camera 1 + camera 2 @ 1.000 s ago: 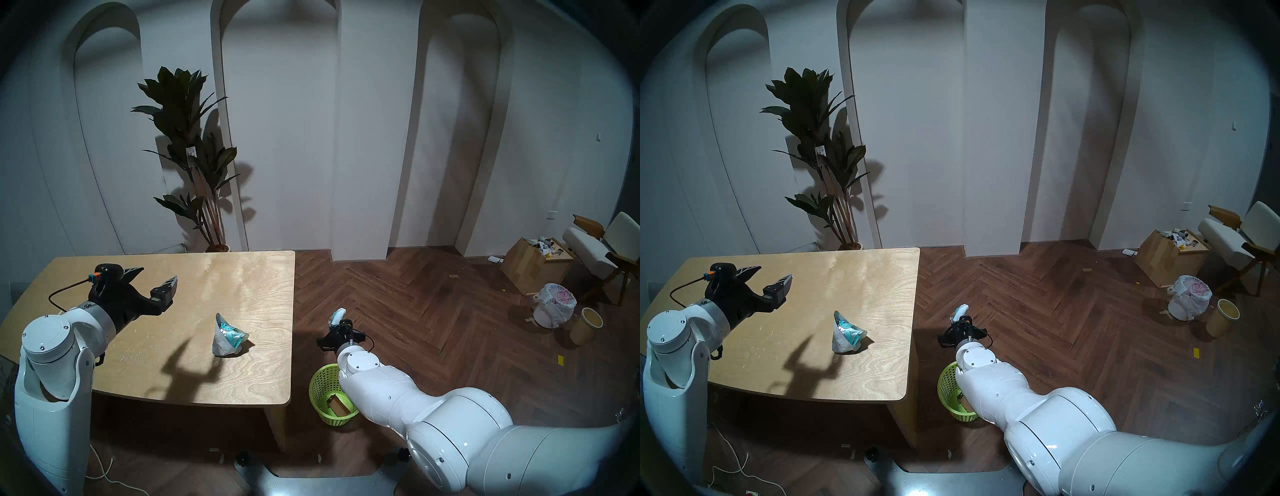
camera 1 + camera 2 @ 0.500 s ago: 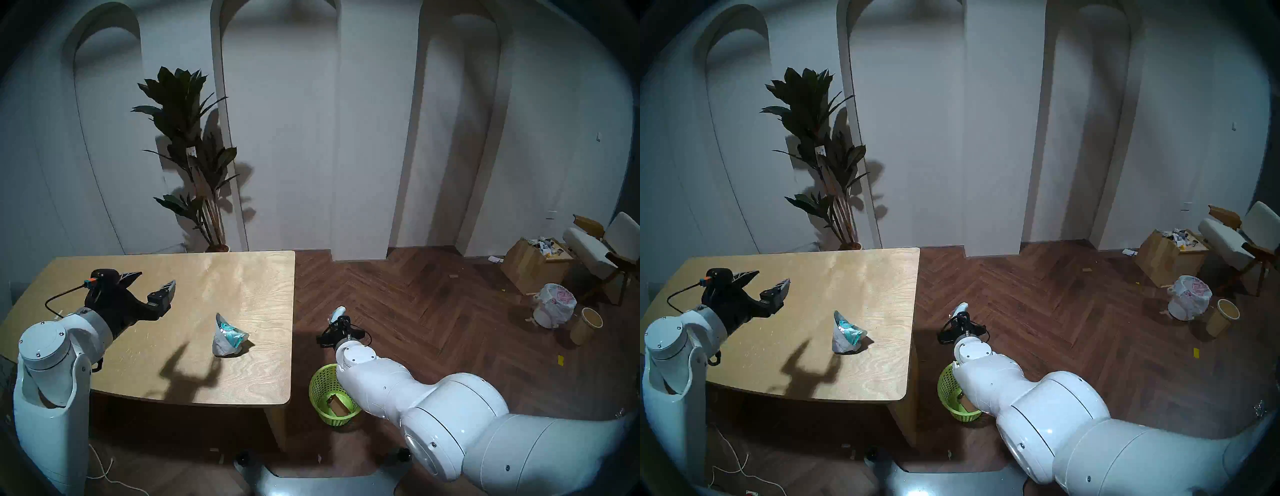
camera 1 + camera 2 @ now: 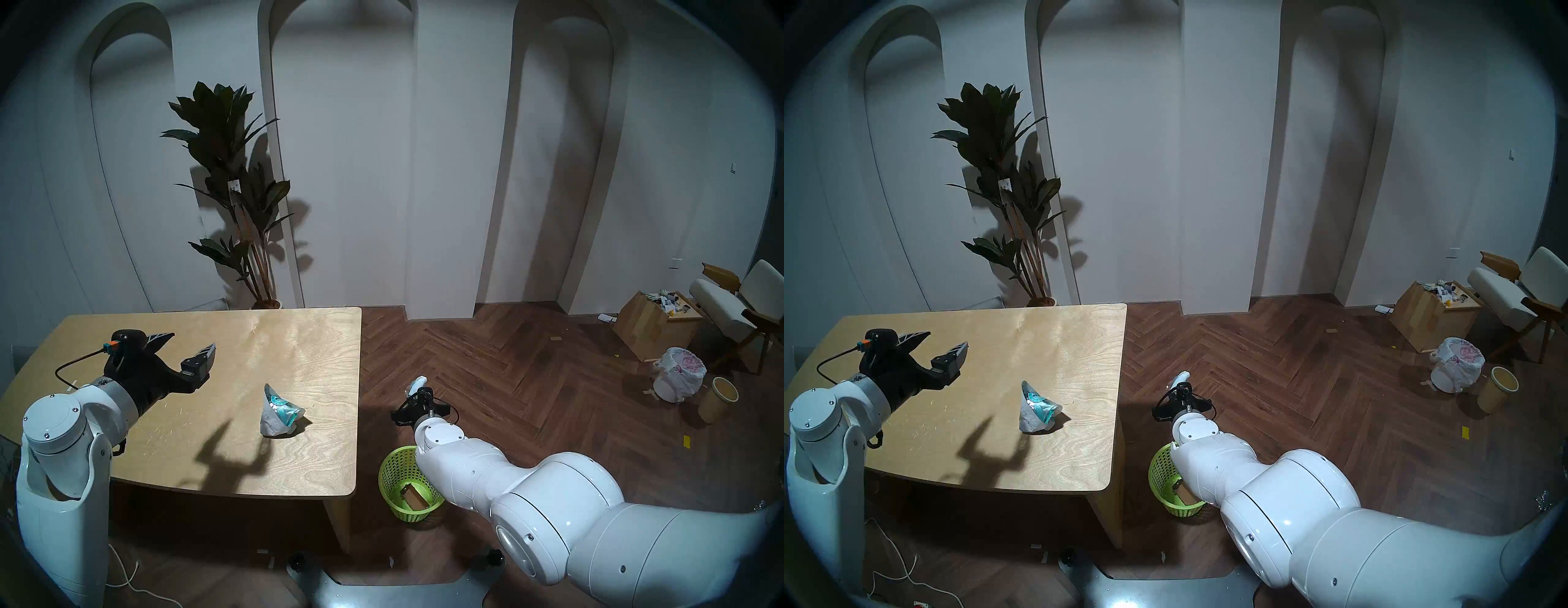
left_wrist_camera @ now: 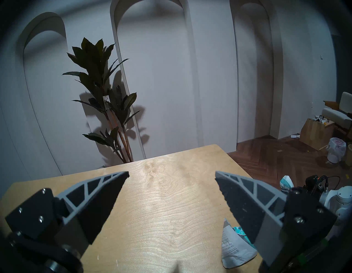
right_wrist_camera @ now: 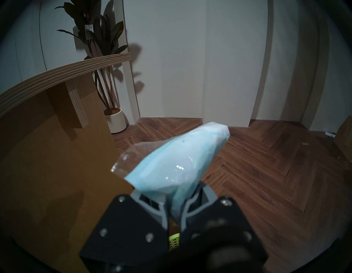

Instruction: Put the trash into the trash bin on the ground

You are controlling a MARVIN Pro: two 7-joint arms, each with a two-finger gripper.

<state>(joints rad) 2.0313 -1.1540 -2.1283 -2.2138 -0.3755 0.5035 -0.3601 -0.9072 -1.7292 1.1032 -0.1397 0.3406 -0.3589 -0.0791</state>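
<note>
Two pieces of trash are showing: one wrinkly bag (image 3: 280, 411) and one mint packet (image 3: 415, 385). Three bins are standing: green basket (image 3: 392, 475), white bin (image 3: 678, 375), tan bin (image 3: 718, 400).

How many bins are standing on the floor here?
3: a green basket beside the table, partly under the robot's right arm, and a white bag-lined bin with a tan bin next to it, near the chair.

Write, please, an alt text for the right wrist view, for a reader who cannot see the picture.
The right gripper is shut on a pale mint packet that sticks up and away from the camera, above a dark herringbone wood floor. A plywood table is at left, with a potted plant and white walls behind.
</note>
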